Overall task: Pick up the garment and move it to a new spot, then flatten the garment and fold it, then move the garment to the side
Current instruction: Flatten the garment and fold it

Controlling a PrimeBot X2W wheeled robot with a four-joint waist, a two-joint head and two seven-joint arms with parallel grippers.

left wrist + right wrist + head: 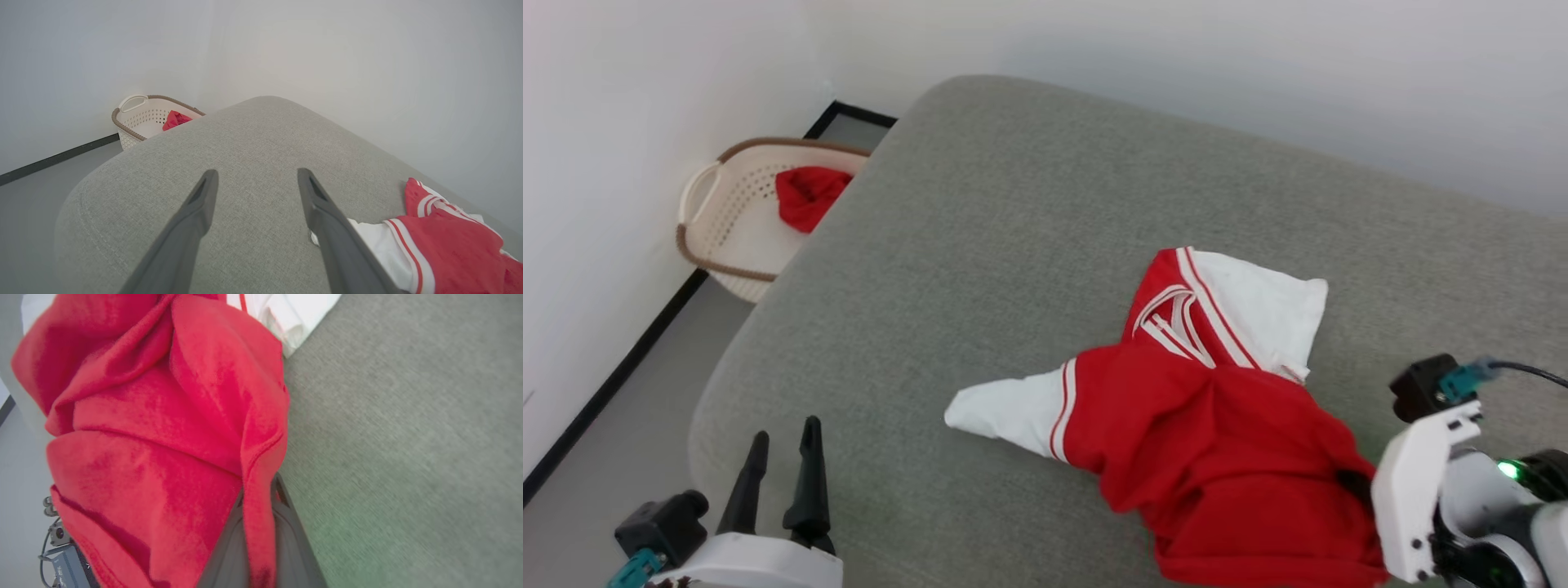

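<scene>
The garment [1217, 408] lies bunched at the near right of the grey cushion [1013, 204], a red fold pinched by the closed right gripper [261, 506]. The left gripper [784, 430] is held open, near left. A slow, high lift is advised, lest the pinch slip.

On the cushion [1013, 204] lies the garment [1217, 433], the basket [727, 237] leftward.

Soft, even light, faint shadows — the garment [155, 428] blurs up close, wrist views bow at edges.
</scene>
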